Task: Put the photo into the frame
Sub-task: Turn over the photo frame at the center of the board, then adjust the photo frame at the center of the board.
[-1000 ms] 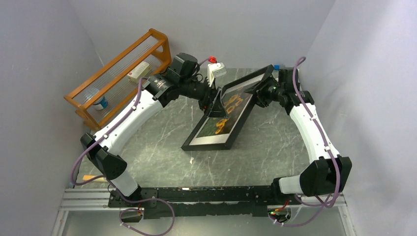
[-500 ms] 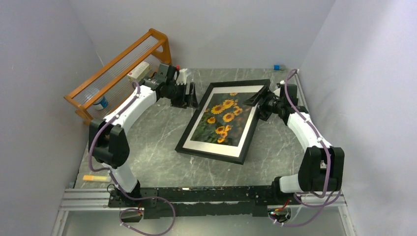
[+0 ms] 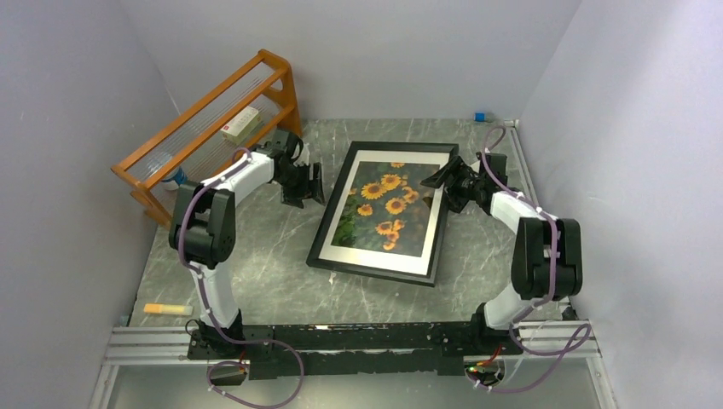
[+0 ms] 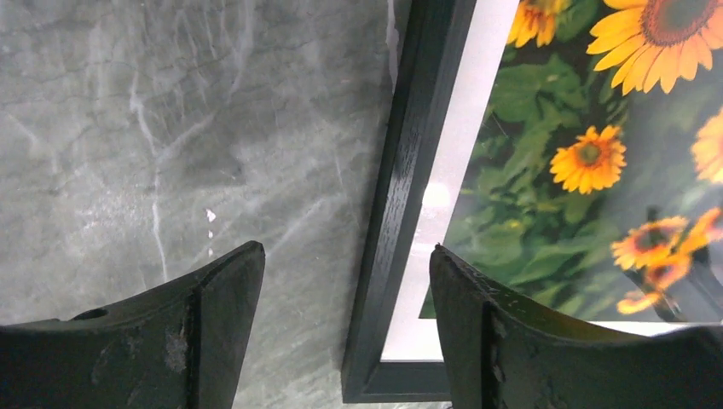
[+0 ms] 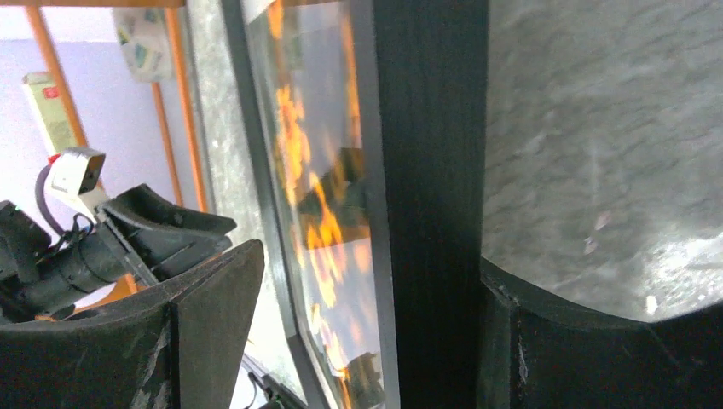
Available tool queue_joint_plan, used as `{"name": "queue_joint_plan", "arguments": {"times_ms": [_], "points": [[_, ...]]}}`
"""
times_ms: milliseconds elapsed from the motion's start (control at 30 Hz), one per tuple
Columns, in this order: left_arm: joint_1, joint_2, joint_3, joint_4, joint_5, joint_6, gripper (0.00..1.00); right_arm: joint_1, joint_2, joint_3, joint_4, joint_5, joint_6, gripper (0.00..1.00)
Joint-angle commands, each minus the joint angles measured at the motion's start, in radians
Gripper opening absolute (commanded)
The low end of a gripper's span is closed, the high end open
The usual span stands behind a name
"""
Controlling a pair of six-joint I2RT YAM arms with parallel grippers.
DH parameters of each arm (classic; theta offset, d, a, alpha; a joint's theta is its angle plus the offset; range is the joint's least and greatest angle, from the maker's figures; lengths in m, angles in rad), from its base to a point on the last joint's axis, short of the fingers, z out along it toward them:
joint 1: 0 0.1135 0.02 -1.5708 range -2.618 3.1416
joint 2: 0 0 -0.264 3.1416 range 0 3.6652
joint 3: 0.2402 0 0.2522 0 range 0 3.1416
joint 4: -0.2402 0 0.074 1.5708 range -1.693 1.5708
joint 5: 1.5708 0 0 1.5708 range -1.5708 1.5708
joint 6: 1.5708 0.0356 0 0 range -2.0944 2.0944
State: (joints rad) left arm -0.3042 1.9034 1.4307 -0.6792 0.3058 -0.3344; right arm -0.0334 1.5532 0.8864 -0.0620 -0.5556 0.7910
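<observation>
Two black two-finger grippers flank one large black-bordered glass-fronted picture frame (image 3: 371,268), which lies face up, its right side still raised, at the middle of the grey marbled table (image 3: 256,256). Behind its glass sits the one sunflower print on dark green foliage (image 3: 388,209), ringed by a white mat, so the task looks as good as done to me. The left gripper (image 3: 305,183) hangs at the frame's 10 o'clock, jaws spread wide and empty, just off the left rail. The right gripper (image 3: 443,175) is at the frame's 2 o'clock, also spread wide, and its wrist camera shows the black rail running between its fingers; whether a finger touches the wood I cannot tell. That is where I see the risk: if that arm draws away sideways rather than clear of the rail, a finger could hook the rail and drag or tip the frame, and a jolt might shift the print behind the glass. For the rest I count one orange wooden rack (image 3: 209,106) at 10 o'clock with one white box (image 3: 241,125) on it, one small blue item (image 3: 481,116) at 1 o'clock, and one orange stick (image 3: 167,308) at 8 o'clock.
</observation>
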Motion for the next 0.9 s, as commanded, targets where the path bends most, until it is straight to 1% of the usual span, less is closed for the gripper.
{"name": "queue_joint_plan", "arguments": {"times_ms": [0,133,300,400,533,600,700,867], "points": [[0.005,0.047,-0.032,0.05,0.164,0.074,0.72,-0.006,0.106,0.085,0.117,-0.028,-0.021,0.8],[0.001,0.062,-0.106,0.061,0.228,0.093,0.66,-0.009,0.219,0.167,0.119,-0.033,-0.033,0.8],[-0.002,0.055,-0.172,0.087,0.299,0.088,0.64,-0.009,0.329,0.293,0.037,0.017,-0.088,0.8],[-0.015,0.055,-0.2,0.118,0.34,0.074,0.63,-0.008,0.365,0.357,-0.041,0.103,-0.146,0.82],[-0.046,0.076,-0.199,0.09,0.282,0.07,0.62,-0.008,0.397,0.435,-0.172,0.257,-0.223,0.87],[-0.061,0.077,-0.204,0.089,0.277,0.074,0.61,-0.007,0.41,0.455,-0.21,0.303,-0.246,0.88],[-0.088,0.075,-0.206,0.095,0.295,0.079,0.59,-0.004,0.426,0.46,-0.222,0.307,-0.262,0.89],[-0.15,0.082,-0.205,0.108,0.342,0.096,0.58,0.026,0.458,0.468,-0.22,0.27,-0.275,0.88]]}}
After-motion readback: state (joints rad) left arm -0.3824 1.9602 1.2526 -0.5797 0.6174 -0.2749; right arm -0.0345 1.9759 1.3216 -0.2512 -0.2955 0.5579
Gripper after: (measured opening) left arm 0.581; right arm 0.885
